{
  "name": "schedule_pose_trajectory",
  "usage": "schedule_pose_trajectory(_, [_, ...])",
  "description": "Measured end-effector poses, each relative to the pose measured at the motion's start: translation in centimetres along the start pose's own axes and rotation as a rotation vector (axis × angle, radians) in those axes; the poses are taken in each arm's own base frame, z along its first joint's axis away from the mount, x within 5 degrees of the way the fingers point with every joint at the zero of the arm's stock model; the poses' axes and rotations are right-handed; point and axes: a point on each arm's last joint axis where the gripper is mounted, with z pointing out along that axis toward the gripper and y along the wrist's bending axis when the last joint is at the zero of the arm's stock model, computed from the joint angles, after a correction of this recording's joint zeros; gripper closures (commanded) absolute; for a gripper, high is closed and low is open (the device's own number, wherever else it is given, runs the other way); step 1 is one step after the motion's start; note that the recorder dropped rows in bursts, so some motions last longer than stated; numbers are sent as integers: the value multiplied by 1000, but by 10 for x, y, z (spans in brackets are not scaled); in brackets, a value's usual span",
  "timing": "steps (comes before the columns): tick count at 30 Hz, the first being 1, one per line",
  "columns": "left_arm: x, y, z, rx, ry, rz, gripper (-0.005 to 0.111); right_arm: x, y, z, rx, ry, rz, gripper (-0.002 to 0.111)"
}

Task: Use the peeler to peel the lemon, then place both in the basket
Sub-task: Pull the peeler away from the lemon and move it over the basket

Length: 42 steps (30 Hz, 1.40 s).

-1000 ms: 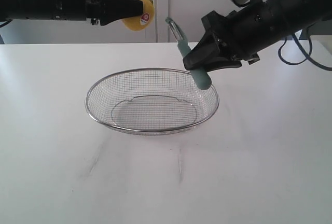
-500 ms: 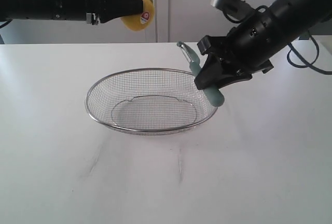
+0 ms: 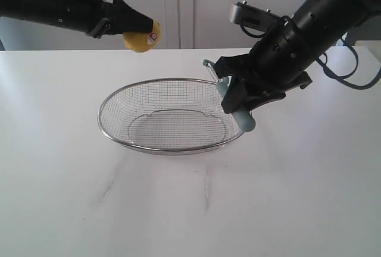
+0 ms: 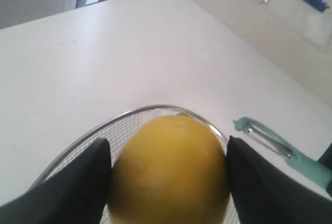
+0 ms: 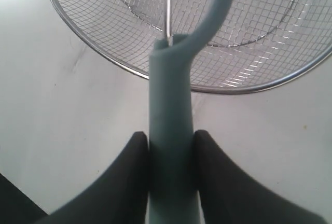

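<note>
Holding both items off the table: the left gripper pinches the lemon between its dark fingers, high above the basket, toward its far left side. The right gripper clamps the peeler by its teal handle, well above the basket's right rim, blade head tilted up. Lemon and peeler are well apart. The lemon skin looks whole, yet the peeler's position reads as the put-away step. The next move calls for shifting the peeler inward over the mesh, lowering it and releasing.
</note>
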Motion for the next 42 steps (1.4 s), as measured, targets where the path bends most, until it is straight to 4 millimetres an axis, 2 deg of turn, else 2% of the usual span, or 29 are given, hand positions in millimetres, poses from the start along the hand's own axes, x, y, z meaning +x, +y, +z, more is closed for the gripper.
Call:
schedule_pose_trajectory(9, [2, -9, -28, -201, 210, 46, 107, -2, 1, -3, 13, -3, -16, 108])
schedule_pose_trajectory(13, [4, -10, -46, -355, 321, 51, 107, -8, 5, -9, 40, -22, -37, 108])
schedule_pose_trajectory(17, [5, -9, -58, -460, 374, 39, 107, -12, 9, -3, 76, 1, -70, 108])
schedule_pose_trajectory(22, [20, -8, -62, -504, 426, -6, 107, -26, 8, 4, 108, 6, -103, 108])
schedule_pose_trajectory(25, [22, -7, -64, -528, 436, -21, 107, -34, 6, 6, 118, 3, -112, 108])
schedule_pose_trajectory(30, [19, -9, -72, -590, 439, -28, 107, -49, 5, 13, 124, 11, -128, 108])
schedule_pose_trajectory(37, [18, -11, -75, -597, 432, -30, 107, -66, 0, 29, 123, 30, -133, 108])
schedule_pose_trajectory(42, [18, -11, -75, -598, 432, -31, 107, -74, -2, 47, 121, 49, -152, 108])
